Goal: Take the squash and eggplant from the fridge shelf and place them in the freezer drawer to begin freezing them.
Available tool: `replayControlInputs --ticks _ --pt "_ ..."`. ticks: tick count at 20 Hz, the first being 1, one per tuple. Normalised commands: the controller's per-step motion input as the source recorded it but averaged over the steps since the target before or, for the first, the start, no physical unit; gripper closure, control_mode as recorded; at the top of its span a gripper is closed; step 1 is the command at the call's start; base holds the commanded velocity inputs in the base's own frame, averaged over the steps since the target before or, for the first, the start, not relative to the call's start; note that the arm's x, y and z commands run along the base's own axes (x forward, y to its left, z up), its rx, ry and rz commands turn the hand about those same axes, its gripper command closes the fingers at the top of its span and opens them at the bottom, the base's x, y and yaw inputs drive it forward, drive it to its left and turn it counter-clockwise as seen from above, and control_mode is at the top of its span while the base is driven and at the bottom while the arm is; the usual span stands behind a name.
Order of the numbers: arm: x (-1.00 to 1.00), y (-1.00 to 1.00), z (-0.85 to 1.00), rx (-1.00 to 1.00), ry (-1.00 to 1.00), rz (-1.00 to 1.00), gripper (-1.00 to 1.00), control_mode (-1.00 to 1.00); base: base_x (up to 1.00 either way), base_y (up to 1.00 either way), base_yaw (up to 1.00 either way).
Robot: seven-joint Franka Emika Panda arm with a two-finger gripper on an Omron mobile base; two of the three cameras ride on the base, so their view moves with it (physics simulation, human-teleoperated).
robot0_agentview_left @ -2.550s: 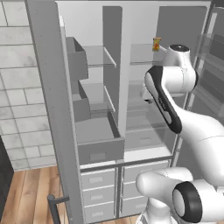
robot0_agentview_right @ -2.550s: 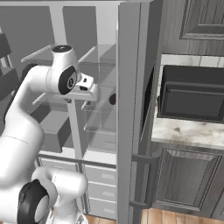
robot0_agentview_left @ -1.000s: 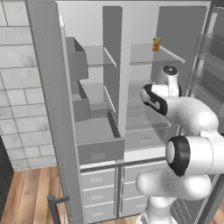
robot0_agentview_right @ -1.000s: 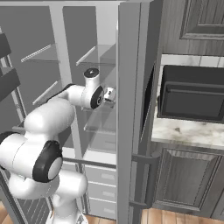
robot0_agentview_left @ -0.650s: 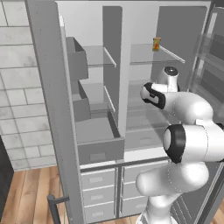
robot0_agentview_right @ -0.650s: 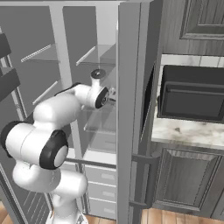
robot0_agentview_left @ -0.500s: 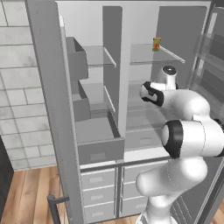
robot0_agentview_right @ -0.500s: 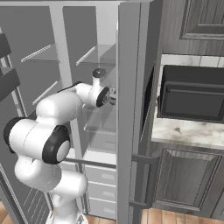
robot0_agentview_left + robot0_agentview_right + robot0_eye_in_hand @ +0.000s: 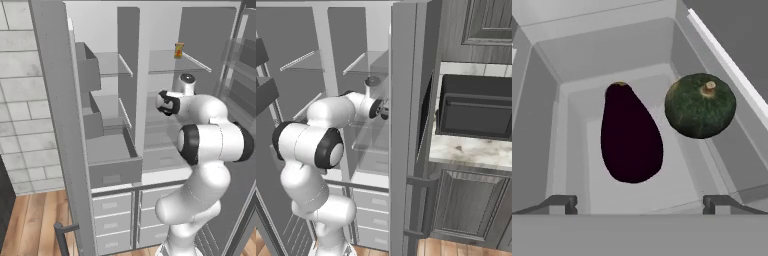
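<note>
Two veggies are right ahead of us on the fridge shelf (image 9: 637, 192): the eggplant (image 9: 630, 135) lies dead centre, the squash (image 9: 700, 105) just beside it on the hand view's right. Our gripper (image 9: 640, 202) has its fingers spread wide with nothing between them. We reckon we're at the reach-in step; next we push forward around the eggplant and close. The freezer drawer (image 9: 114, 164) sits pulled out, below the shelf.

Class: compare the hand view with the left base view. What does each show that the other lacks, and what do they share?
Hand view: the eggplant and squash lying side by side, with the open gripper's fingertips wide apart below them. Left base view: the pulled-out freezer drawer, a yellow-orange item on the top shelf, and the brick wall. Both: the fridge's pale grey interior.
</note>
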Motion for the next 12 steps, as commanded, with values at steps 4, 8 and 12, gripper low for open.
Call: replayControlInputs --ticks 4,8,12 --pt "0.34 0.00 -0.25 0.00 0.00 0.00 -1.00 -1.00 0.00 0.00 0.00" --pt "0.36 0.00 -0.19 0.00 0.00 0.00 -1.00 -1.00 0.00 0.00 0.00" --pt "0.42 0.00 -0.13 0.00 0.00 0.00 -1.00 -1.00 0.00 0.00 0.00"
